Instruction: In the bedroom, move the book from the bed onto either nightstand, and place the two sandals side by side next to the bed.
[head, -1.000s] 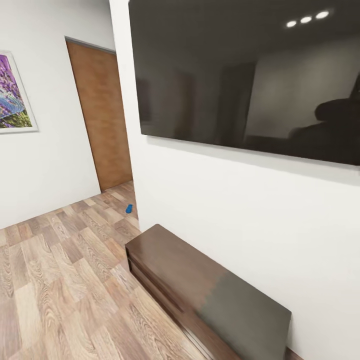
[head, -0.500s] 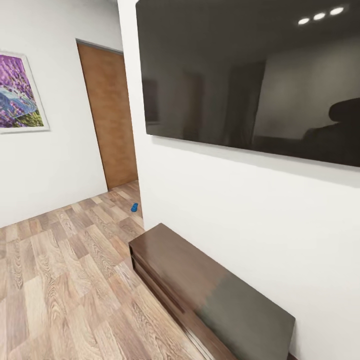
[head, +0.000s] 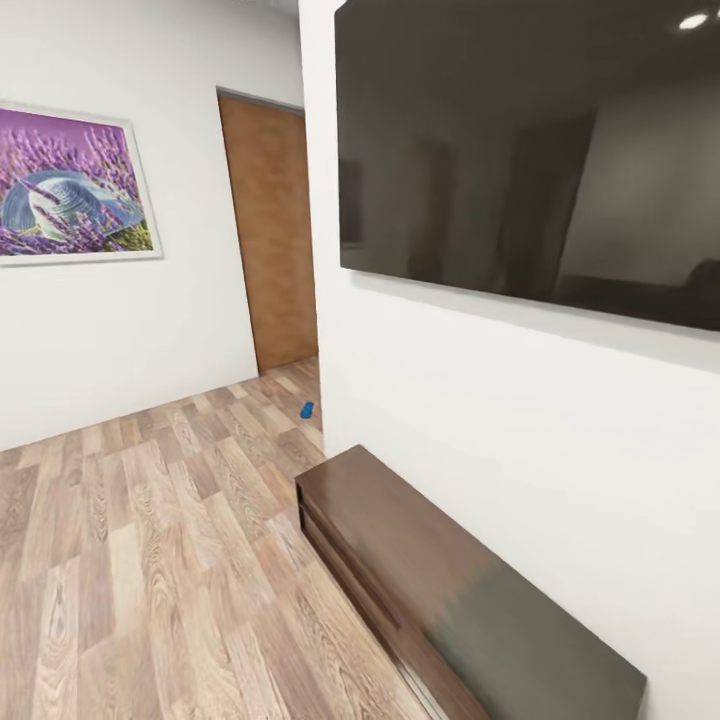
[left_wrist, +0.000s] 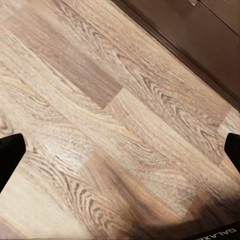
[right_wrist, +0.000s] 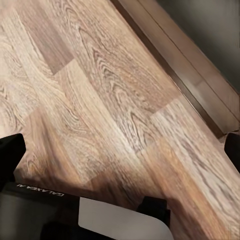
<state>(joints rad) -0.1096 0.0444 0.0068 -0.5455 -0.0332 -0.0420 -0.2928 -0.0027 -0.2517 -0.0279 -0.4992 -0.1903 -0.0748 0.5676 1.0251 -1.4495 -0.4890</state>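
One bright blue sandal (head: 307, 409) lies small and far off on the wood-plank floor, by the wall corner in front of the brown door (head: 272, 235). The book, the bed and the nightstand are out of view. In the left wrist view my left gripper (left_wrist: 121, 150) hangs open over bare floor planks, its dark fingertips (left_wrist: 10, 155) wide apart. My right gripper (right_wrist: 121, 150) is likewise open above the floor, with nothing between its fingertips (right_wrist: 10, 152).
A long dark glossy bench-like unit (head: 440, 590) stands against the white wall on the right, under a big black wall screen (head: 530, 150). Its edge runs through both wrist views (left_wrist: 200, 40) (right_wrist: 190, 70). A purple picture (head: 70, 185) hangs on the left wall. Open floor (head: 150, 560) stretches toward the door.
The whole head view has shifted rightward, so the camera has swung left; more of the picture and left wall shows. Nothing in the room has moved.
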